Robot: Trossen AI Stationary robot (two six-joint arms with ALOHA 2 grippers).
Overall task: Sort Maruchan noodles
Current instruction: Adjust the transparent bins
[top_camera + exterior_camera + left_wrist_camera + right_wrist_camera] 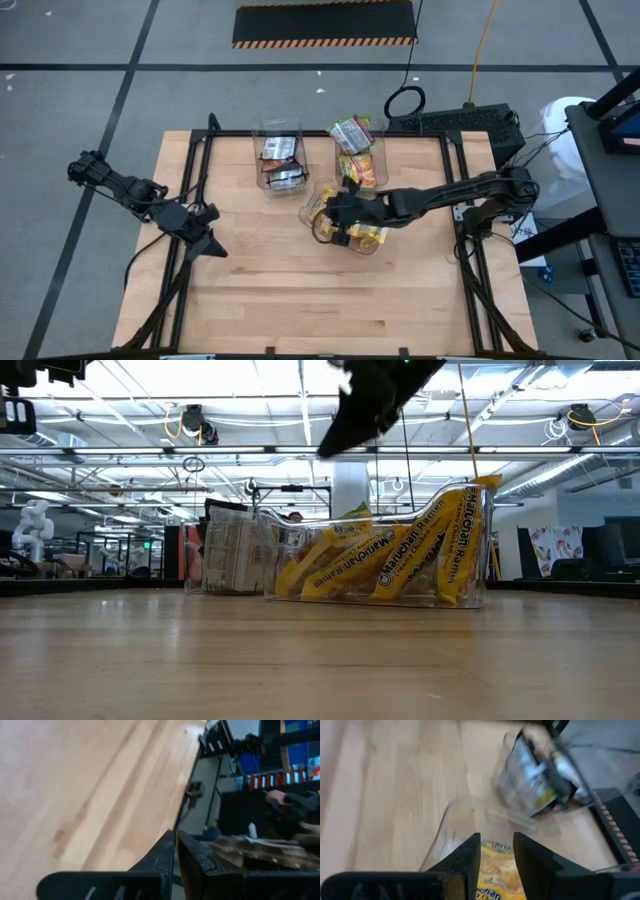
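Note:
Several yellow Maruchan noodles packets stand on edge, leaning, in a clear bin near the table's middle. My right gripper hovers open just above this bin, clear of it in the low view. The right wrist view shows a yellow packet below the gap between its fingers. Silvery and dark packets fill a second bin at the far side. Green and orange packets fill a third. My left gripper waits shut above the table's left part, holding nothing.
The three clear bins cluster at the table's far middle; the one with silvery packets shows beyond my right gripper. Bare wood stretches across the near half. A black metal frame borders the table's left and right sides.

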